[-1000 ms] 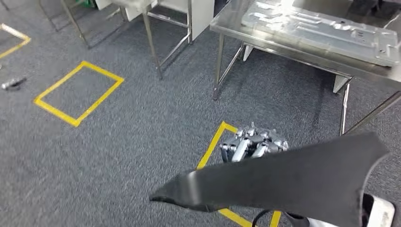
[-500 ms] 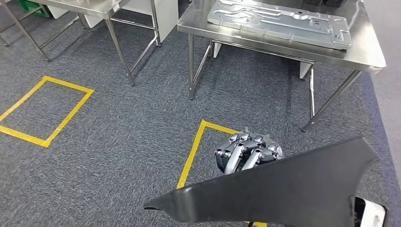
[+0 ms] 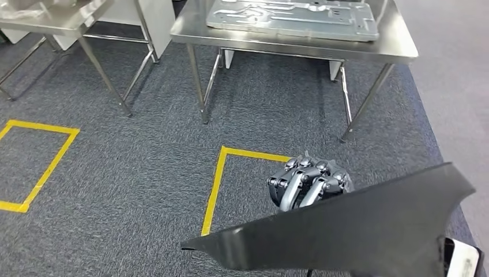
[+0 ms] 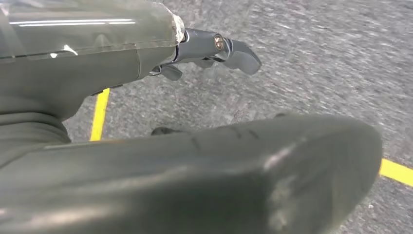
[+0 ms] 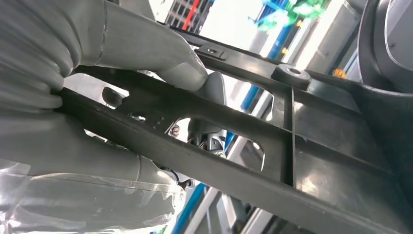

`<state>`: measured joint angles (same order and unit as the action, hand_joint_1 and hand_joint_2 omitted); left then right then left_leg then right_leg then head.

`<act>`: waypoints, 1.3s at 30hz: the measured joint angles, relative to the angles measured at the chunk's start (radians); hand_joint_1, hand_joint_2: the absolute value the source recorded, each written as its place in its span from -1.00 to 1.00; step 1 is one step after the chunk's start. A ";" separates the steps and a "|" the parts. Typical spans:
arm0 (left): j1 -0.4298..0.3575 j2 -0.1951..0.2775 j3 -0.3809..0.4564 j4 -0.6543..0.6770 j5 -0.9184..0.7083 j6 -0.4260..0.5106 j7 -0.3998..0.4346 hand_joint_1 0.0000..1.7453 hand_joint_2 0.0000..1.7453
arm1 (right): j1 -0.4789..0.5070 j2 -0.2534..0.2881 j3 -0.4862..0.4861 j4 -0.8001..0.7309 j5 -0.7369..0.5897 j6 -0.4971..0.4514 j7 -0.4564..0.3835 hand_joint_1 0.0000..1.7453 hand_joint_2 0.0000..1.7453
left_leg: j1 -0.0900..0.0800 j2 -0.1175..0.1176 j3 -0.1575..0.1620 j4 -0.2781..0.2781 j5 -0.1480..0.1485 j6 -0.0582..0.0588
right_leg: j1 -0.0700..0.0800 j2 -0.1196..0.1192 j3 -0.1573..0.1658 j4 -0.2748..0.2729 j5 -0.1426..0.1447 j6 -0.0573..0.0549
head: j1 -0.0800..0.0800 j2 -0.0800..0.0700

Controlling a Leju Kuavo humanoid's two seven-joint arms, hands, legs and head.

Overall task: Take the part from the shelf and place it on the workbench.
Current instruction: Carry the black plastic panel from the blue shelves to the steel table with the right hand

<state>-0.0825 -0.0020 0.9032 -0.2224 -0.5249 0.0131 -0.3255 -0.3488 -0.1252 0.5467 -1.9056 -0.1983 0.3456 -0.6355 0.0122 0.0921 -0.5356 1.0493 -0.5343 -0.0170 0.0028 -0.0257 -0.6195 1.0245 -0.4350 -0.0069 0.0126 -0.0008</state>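
A long black plastic part [image 3: 357, 231] is carried low over the grey carpet floor [image 3: 144, 167], well short of the workbench [image 3: 398, 55]. Its long axis runs across the head view, rising from a narrow pointed tip on the robot's left to a broad flared end on the right. The left hand [image 3: 308, 184] sits just behind the part's upper edge near its middle, fingers curled downward; from the head view I cannot tell whether they touch the part. In the left wrist view the left hand's dark fingers [image 4: 234, 48] are bent over bare carpet with nothing between them, and the hand's own rounded dark thumb [image 4: 219, 175] lies beside them, apart from the fingertips. In the right wrist view the right hand [image 5: 97, 97] grips the part's ribbed underside [image 5: 272, 161], thumb pressed on one bar and the other fingers wrapped round the strut beneath. On the workbench, a steel table, lies a flat silver stamped metal panel [image 3: 294, 17] covering most of the top, its long side along the near edge. Yellow tape squares [image 3: 216, 184] mark the carpet below the part and further to the left.
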 joint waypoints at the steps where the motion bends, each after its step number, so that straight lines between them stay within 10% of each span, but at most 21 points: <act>1: -0.001 0.000 0.000 0.000 0.000 -0.002 0.000 -1.00 -1.00 | -0.001 0.002 -0.001 0.000 0.000 0.000 0.000 0.96 1.00 | 0.001 -0.027 -0.017 0.038 -0.022 -0.004 | -0.004 0.011 0.005 -0.006 0.002 -0.006 | -0.001 0.000; 5: 0.006 0.000 0.005 0.000 -0.001 -0.007 0.002 -1.00 -1.00 | -0.001 0.007 -0.001 0.008 -0.001 0.000 0.000 0.96 1.00 | 0.005 -0.083 -0.134 0.246 -0.093 -0.011 | -0.004 0.063 0.007 -0.004 0.000 -0.015 | -0.003 0.000; 9: 0.006 0.000 0.009 0.000 -0.006 -0.021 0.002 -1.00 -1.00 | -0.002 0.006 -0.001 0.015 -0.006 -0.003 0.000 0.96 1.00 | 0.013 -0.121 -0.080 0.076 0.029 -0.012 | -0.007 0.117 0.004 0.012 -0.007 -0.003 | -0.003 0.000; 13: 0.004 0.000 0.010 0.000 -0.010 -0.026 0.002 -1.00 -1.00 | -0.004 0.006 -0.002 0.016 -0.010 -0.006 0.000 0.96 1.00 | 0.013 -0.149 -0.048 0.002 0.047 0.013 | -0.011 0.158 -0.010 0.020 -0.006 0.022 | -0.003 0.000; 16: 0.001 -0.002 0.010 0.000 -0.011 -0.029 0.002 -1.00 -1.00 | -0.005 0.005 -0.004 0.016 -0.008 -0.014 0.000 0.96 1.00 | 0.013 -0.121 -0.040 -0.011 0.055 0.034 | -0.011 0.115 -0.025 0.050 -0.025 0.037 | 0.000 0.000; 18: 0.002 -0.002 0.011 0.000 -0.012 -0.032 0.002 -1.00 -1.00 | -0.007 0.005 -0.006 0.016 -0.005 -0.024 0.000 0.96 1.00 | 0.010 -0.105 -0.038 -0.014 0.056 0.041 | -0.010 0.055 -0.074 0.152 -0.079 0.043 | 0.004 0.000; 21: 0.007 -0.002 0.012 0.000 -0.012 -0.036 0.002 -1.00 -1.00 | -0.007 0.004 -0.007 0.018 0.001 -0.033 0.000 0.96 1.00 | 0.007 -0.085 -0.038 -0.014 0.053 0.043 | -0.016 0.033 -0.137 0.273 -0.113 0.049 | 0.005 0.000; 25: 0.004 -0.002 0.013 0.000 -0.018 -0.042 -0.001 -1.00 -1.00 | -0.010 0.002 -0.010 0.017 0.003 -0.041 -0.002 0.96 1.00 | 0.006 -0.076 -0.030 -0.015 0.044 0.035 | -0.012 0.018 -0.026 0.065 -0.017 0.034 | 0.005 0.000; 31: 0.003 -0.001 0.015 -0.001 -0.021 -0.050 -0.009 -1.00 -1.00 | -0.010 0.001 -0.010 0.008 0.005 -0.047 -0.003 0.96 1.00 | 0.006 -0.073 -0.020 -0.001 0.020 0.003 | -0.005 0.025 0.030 -0.013 -0.017 -0.003 | 0.002 0.000; 35: 0.007 -0.001 0.017 -0.001 -0.021 -0.052 -0.011 -1.00 -1.00 | -0.009 0.001 -0.008 0.006 0.006 -0.047 -0.002 0.96 1.00 | 0.007 -0.083 -0.152 0.227 -0.055 0.000 | 0.002 0.030 0.061 -0.020 -0.037 -0.022 | -0.001 0.000; 37: 0.011 -0.001 0.018 -0.001 -0.021 -0.052 -0.011 -1.00 -1.00 | -0.007 0.001 -0.008 0.007 0.006 -0.047 -0.002 0.96 1.00 | 0.007 -0.083 -0.180 0.235 -0.019 0.000 | 0.005 0.038 0.079 -0.020 -0.053 -0.023 | -0.001 0.000; 39: 0.012 0.000 0.018 -0.001 -0.020 -0.052 -0.013 -1.00 -1.00 | -0.007 0.001 -0.008 0.007 0.006 -0.046 -0.002 0.96 1.00 | 0.006 -0.084 -0.141 0.117 0.067 0.005 | 0.005 0.042 0.104 -0.019 -0.073 -0.019 | -0.001 0.000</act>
<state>-0.0708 -0.0023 0.9216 -0.2232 -0.5453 -0.0388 -0.3387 -0.3556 -0.1244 0.5386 -1.8990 -0.1926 0.3000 -0.6377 0.0187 0.0078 -0.6763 1.1666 -0.4671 -0.0125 0.0082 0.0167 -0.5159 1.0055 -0.5078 -0.0257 0.0118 -0.0008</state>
